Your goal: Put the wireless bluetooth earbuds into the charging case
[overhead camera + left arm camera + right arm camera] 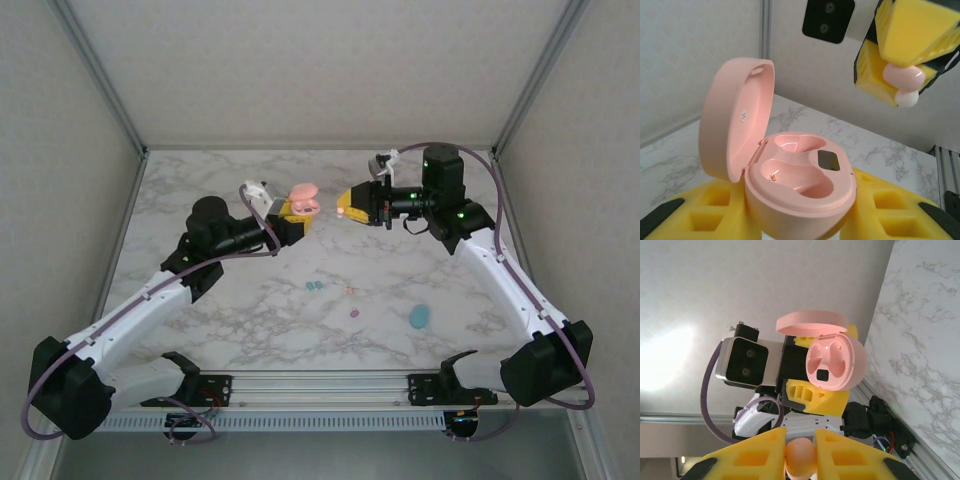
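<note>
Two robot arms meet high over a marble table (250,320), each with something pink in its grasp. The left gripper (296,213) is clamped on the base of an open pink case (800,190), with yellow foam pads (695,210) pressing it from both sides. Its lid (735,120) stands upright on the hinge, off to one side of the two hollow sockets (801,179), both bare, with a small dark window (828,160) beside them. The right gripper (350,203) faces it across a short gap of open air, its jaws pinched tight on a pink earbud (903,77) whose pale tip pokes out below the foam. Seen from the right wrist, the mouth of the case is turned toward that earbud, and the left arm's camera block (745,360) sits just beside the case. Down on the table, beneath the two grippers, lie a pair of teal earbuds (314,285) close together, a tiny peach piece (349,290) and a tiny pinkish piece (354,313) near them, both too small to make out. A teal case (419,317) lies nearer the right arm. White panels (320,70) wall the table on three sides, and a metal rail (320,385) runs along the near edge between the arm bases.
</note>
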`<control>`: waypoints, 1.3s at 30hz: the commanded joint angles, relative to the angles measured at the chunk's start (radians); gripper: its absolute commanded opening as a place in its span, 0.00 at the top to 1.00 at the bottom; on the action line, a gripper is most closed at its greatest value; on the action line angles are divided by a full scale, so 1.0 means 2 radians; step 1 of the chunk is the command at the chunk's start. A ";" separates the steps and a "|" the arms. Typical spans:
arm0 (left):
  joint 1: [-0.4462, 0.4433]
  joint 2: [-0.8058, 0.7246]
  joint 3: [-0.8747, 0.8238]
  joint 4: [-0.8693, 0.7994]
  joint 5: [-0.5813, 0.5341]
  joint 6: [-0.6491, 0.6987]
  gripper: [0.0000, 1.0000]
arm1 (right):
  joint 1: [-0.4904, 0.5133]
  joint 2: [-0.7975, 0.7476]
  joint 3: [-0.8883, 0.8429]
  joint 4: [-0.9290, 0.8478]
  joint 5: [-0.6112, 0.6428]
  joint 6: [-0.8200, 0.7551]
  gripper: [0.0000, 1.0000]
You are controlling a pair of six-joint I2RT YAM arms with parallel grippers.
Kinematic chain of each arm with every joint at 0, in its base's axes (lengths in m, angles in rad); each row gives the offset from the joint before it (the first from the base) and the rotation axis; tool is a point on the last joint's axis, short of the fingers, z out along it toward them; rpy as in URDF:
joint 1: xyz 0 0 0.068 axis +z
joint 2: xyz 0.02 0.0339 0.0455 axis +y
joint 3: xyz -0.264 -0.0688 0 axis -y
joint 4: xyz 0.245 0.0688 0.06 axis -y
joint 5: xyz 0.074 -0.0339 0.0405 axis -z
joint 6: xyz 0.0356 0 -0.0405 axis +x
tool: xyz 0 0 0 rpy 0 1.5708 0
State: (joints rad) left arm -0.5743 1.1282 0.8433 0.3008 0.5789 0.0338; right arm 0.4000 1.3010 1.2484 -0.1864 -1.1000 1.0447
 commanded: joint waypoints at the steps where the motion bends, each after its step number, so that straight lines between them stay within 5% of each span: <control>1: -0.004 0.003 0.022 0.003 0.020 0.011 0.69 | 0.006 -0.009 0.014 0.026 -0.007 0.020 0.80; 9: -0.013 0.005 0.032 -0.004 0.044 0.019 0.69 | 0.032 -0.001 0.062 -0.084 0.036 -0.110 0.80; 39: -0.029 0.018 0.059 -0.024 0.065 0.021 0.68 | 0.051 0.016 0.074 -0.074 0.095 -0.130 0.79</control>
State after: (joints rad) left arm -0.6212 1.1614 0.9237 0.2489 0.6827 0.0681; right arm 0.4931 1.3266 1.3663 -0.3489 -0.9295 0.7959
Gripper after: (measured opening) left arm 0.374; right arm 0.208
